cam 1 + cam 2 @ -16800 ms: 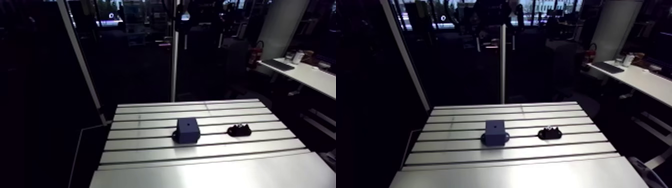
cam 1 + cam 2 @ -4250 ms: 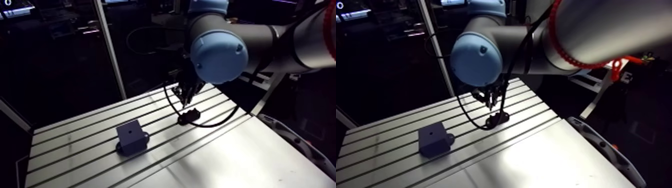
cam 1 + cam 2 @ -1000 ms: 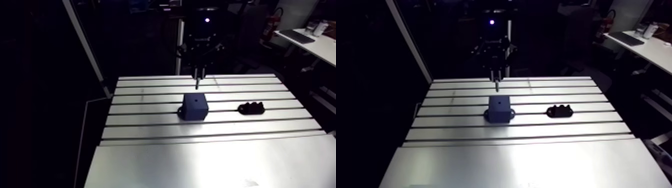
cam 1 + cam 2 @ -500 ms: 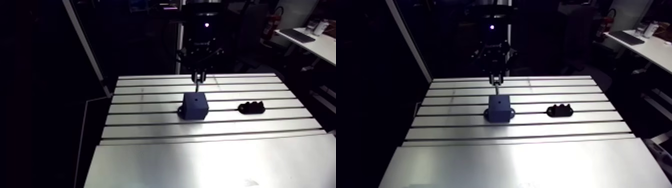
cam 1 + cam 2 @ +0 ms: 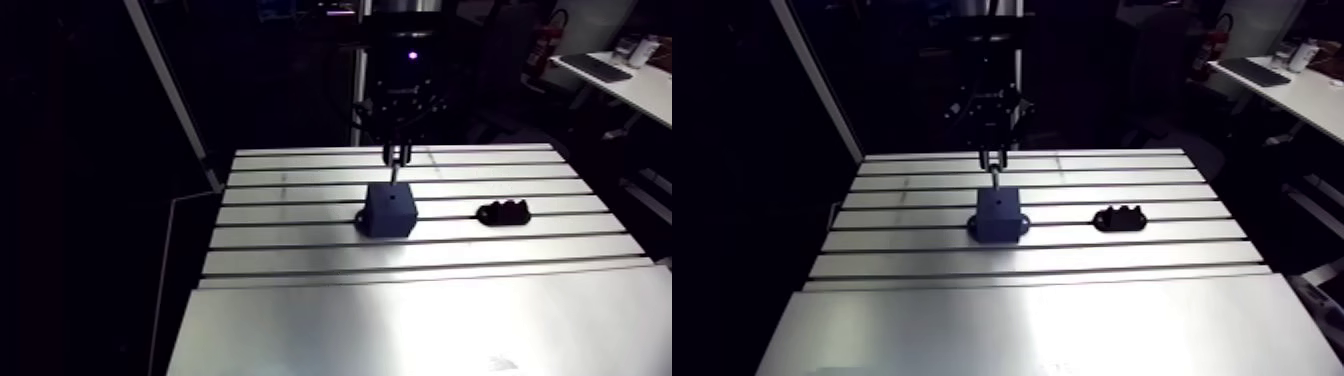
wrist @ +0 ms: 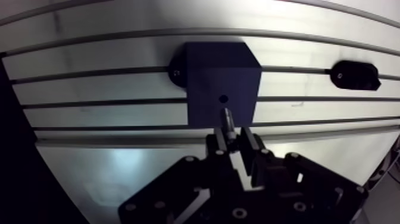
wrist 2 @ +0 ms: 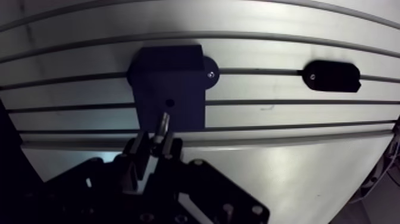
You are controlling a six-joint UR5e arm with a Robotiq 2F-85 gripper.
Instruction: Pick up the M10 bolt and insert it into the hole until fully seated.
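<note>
Slotted aluminium table (image 5: 400, 320) is filling the lower part of the arm view. The dark blue block (image 5: 388, 212) is sitting near its middle, and the black cradle (image 5: 503, 212) is lying well apart to one side. I am watching the gripper (image 6: 233, 140) hanging just above the block. Its fingers (image 6: 218, 143) are pinching the M10 bolt (image 6: 227, 118) by the head end, so the shank is pointing down. In the wrist view the shank tip is showing just short of the hole (image 6: 223, 97) in the block's top face — close, but I am judging it not yet inside.

To do this step well, I am thinking the tip needs walking that last bit until it is lining up with the hole in both eyes of the wrist camera, with the shank kept upright. After that it wants a slow, straight descent, easing off if the tip is catching on the rim — the grip is only on the head end, so a side load could be tilting the bolt. Letting go should be waiting until the head is meeting the block.

Against the picture just before, the gripper is sitting a little lower and the bolt tip is nearer the block's top. Against the earliest one, the arm is now lower, over the block. The cradle, carrying a pale glint then, is now looking plain black.
</note>
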